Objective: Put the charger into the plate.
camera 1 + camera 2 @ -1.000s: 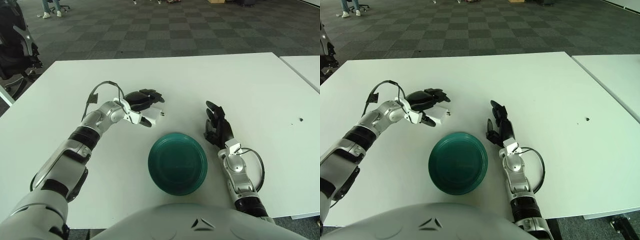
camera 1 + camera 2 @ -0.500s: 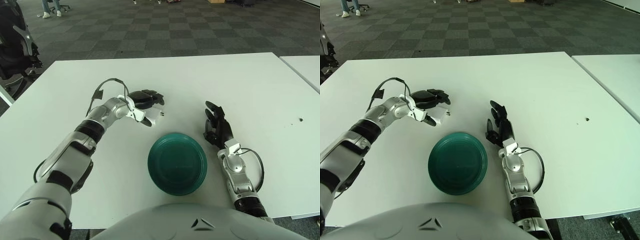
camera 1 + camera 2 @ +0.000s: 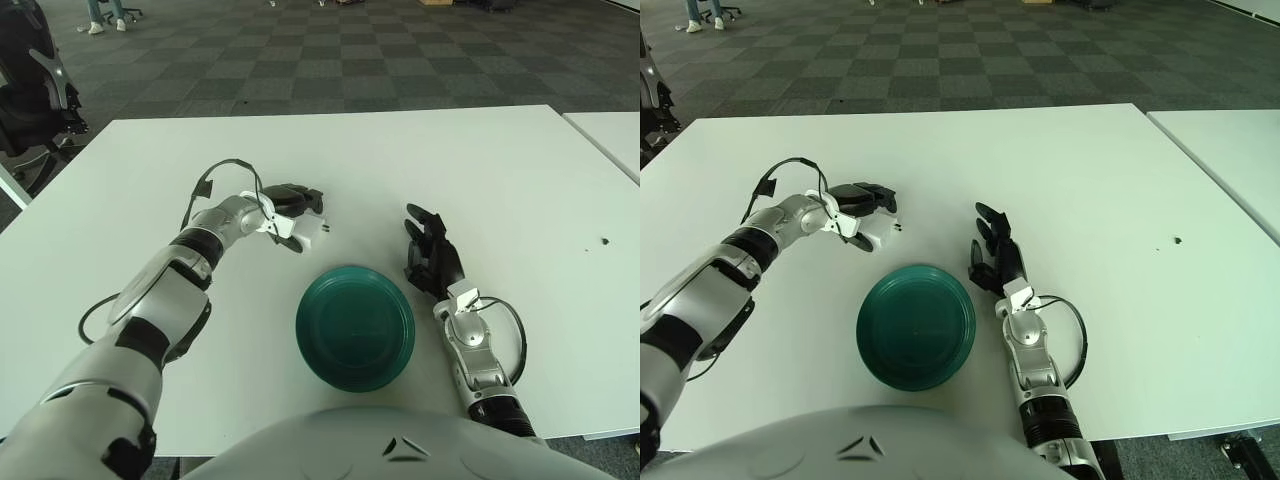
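While the white table (image 3: 500, 160) carries the same few things as a second ago, the one clear change is in the left arm: its forearm now lies more along the table and the left hand (image 3: 290, 205) has come down a little toward the table top. The teal plate (image 3: 354, 326) sits where it was, close to the near edge and about midway between the left and right edges, and nothing lies in it. The left hand is curled over the white charger (image 3: 310, 228), its dark fingers (image 3: 300, 195) still open around it while the small body with its two prongs shows below them, pointing toward the right edge. The charger still rests on the table. The right hand (image 3: 432, 256) shows just right of the plate, fingers spread and holding nothing, unchanged. The charger thus lies beyond the plate on its far-left side, near but apart from the rim. Judging by this, the grasp is not yet made; the lowering looks like the approach to it, and the remaining moves are a closing of the fingers, a short swing toward the near edge and a release over the plate.
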